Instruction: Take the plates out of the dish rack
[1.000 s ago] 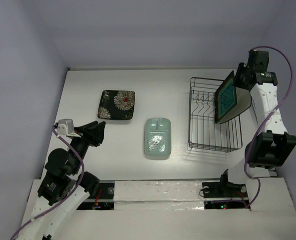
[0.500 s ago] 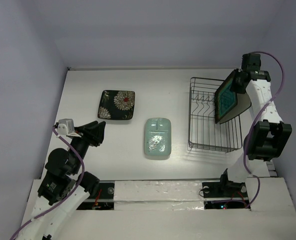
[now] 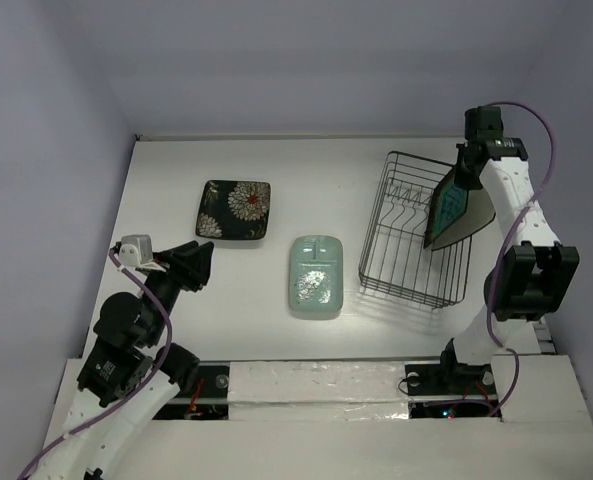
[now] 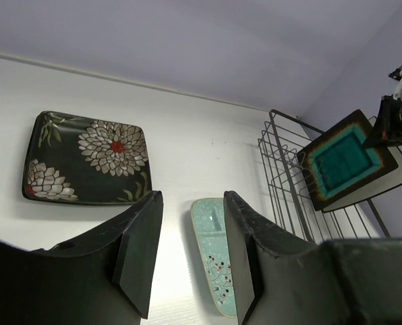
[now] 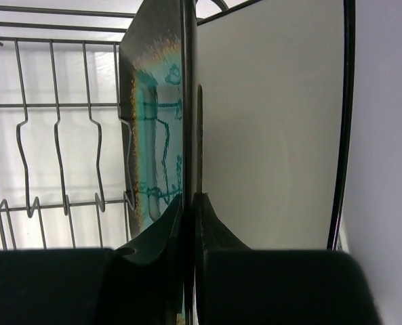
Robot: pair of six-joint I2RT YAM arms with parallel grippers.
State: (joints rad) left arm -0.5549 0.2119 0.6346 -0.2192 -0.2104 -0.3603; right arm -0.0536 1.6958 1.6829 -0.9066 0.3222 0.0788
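Observation:
The dark wire dish rack (image 3: 408, 250) stands at the right, skewed on the table. The teal square plate (image 3: 446, 208) stands on edge in it, with the cream-white plate (image 3: 479, 216) leaning just behind. My right gripper (image 3: 464, 172) is shut on the teal plate's top rim; in the right wrist view its fingers (image 5: 187, 203) pinch the brown rim of the teal plate (image 5: 153, 156), with the cream plate (image 5: 268, 122) to the right. The black flowered plate (image 3: 238, 210) and the mint speckled plate (image 3: 316, 275) lie flat on the table. My left gripper (image 3: 198, 262) is open and empty.
The left wrist view shows the black plate (image 4: 85, 159), the mint plate (image 4: 217, 261), the rack (image 4: 289, 176) and the teal plate (image 4: 346, 159) past my open fingers (image 4: 141, 250). Purple walls close in the white table (image 3: 176, 170) at the back and sides.
My right gripper moved left with the teal plate. The rack shifted and turned with it, its near end swinging left. The left arm barely moved.

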